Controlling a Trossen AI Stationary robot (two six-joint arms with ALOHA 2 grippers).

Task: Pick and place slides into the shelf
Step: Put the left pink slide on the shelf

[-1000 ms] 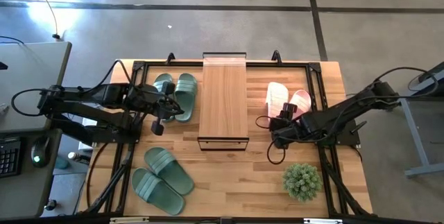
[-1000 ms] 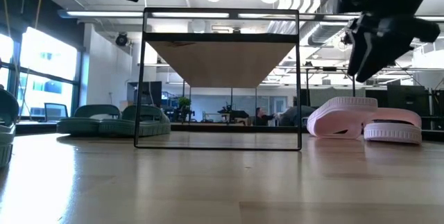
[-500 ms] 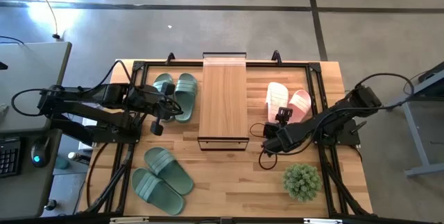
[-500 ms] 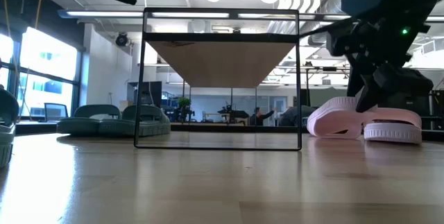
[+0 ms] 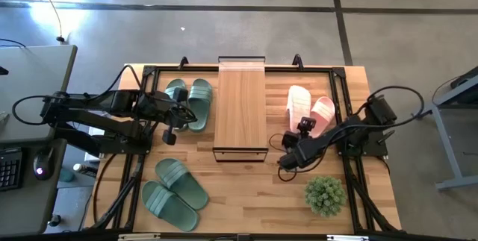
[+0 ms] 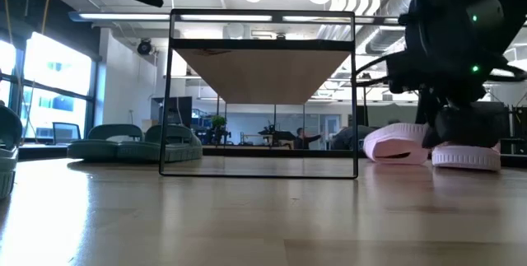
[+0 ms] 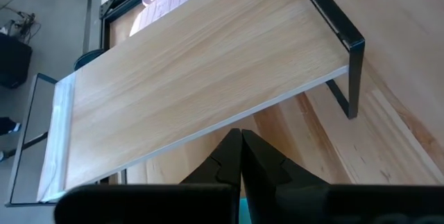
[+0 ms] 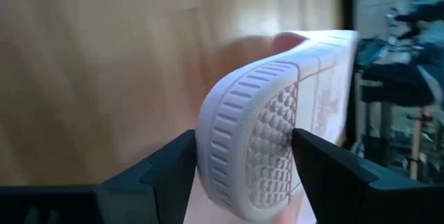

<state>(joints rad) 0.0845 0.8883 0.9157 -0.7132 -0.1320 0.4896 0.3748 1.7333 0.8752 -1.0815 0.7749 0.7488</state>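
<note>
Two pale pink slides (image 5: pixel 299 103) (image 5: pixel 323 110) lie right of the shelf (image 5: pixel 240 110), a wood plank on a thin black frame. My right gripper (image 5: pixel 305 126) is down at table height at their near ends and is part open around one pink slide (image 8: pixel 257 134). Which of the two it is, I cannot tell. Two sage-green slides (image 5: pixel 190 101) lie left of the shelf, and two more (image 5: pixel 174 191) lie near the table's near left corner. My left gripper (image 5: pixel 179 114) hovers, shut, over the far green pair. My right gripper has the near end of a pink slide between its two fingers, coming slanted down from the table's near side, along the slide. One finger (image 8: pixel 316 165) lies against the patterned sole (image 8: pixel 277 127), the other (image 8: pixel 170 172) against the ribbed rim (image 8: pixel 218 148). The slide reaches far back between them.
A small green potted plant (image 5: pixel 325 194) stands close to the right arm, toward the near right corner. In the low view the right gripper (image 6: pixel 461 130) hides part of the pink slides (image 6: pixel 395 142). Bare wood lies near of the shelf (image 6: pixel 263 52).
My right gripper has come down from above the table to table height at the near ends of the pink slides, its arm folding lower. The slides and the left arm have stayed where they were.
</note>
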